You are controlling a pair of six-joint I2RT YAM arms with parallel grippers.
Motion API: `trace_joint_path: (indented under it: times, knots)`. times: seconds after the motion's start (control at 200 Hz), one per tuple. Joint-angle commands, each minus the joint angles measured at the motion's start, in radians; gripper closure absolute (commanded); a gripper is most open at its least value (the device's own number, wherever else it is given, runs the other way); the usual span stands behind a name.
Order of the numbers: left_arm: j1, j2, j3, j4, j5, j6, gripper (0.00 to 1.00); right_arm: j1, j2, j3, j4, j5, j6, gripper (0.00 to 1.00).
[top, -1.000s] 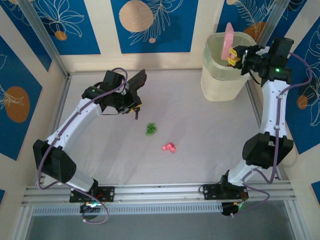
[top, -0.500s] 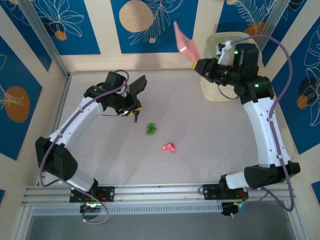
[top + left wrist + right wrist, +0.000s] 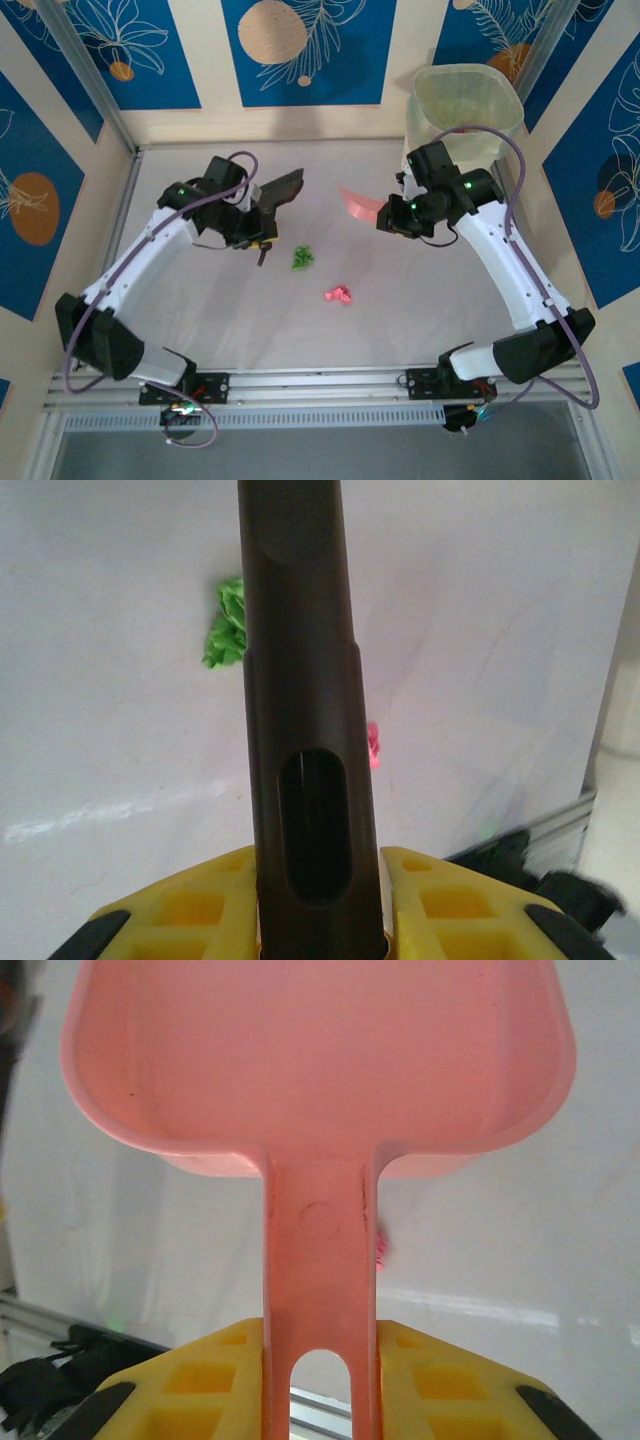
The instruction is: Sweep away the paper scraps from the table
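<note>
Two paper scraps (image 3: 303,258) on table (image 3: 420,300), pink scrap's (image 3: 339,294) long axis seemingly left-right

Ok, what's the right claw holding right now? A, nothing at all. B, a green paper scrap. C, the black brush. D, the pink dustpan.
D: the right claw is shut on the handle of the pink dustpan, whose scoop sticks out ahead of it.

No readable lettering, label, brand mark or number is showing anywhere on or around the table (image 3: 420,300).
</note>
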Motion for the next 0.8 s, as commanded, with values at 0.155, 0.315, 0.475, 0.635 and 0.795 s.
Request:
trace_joint_path:
  times: [0.155, 0.315, 0.475, 0.635, 0.795]
  knots:
    - [-0.175, -0.274, -0.239, -0.025, 0.038, 0.128, 1.0, 0.021, 0.072, -0.023, -0.032, 0.211, -0.001, 1.0]
    - [-0.219, -0.322, -0.262, -0.052, 0.097, 0.163, 1.0, -0.035, 0.059, -0.077, 0.042, 0.249, 0.06, 1.0]
    - [-0.252, -0.199, -0.166, -0.108, 0.173, 0.306, 1.0, -0.12, 0.063, -0.091, 0.107, 0.225, 0.11, 1.0]
    - [-0.307, -0.087, -0.085, -0.147, 0.212, 0.387, 1.0, -0.175, 0.09, -0.079, 0.148, 0.206, 0.116, 1.0]
    - [-0.313, -0.054, -0.112, -0.126, 0.304, 0.367, 1.0, -0.199, 0.109, -0.074, 0.177, 0.191, 0.117, 1.0]
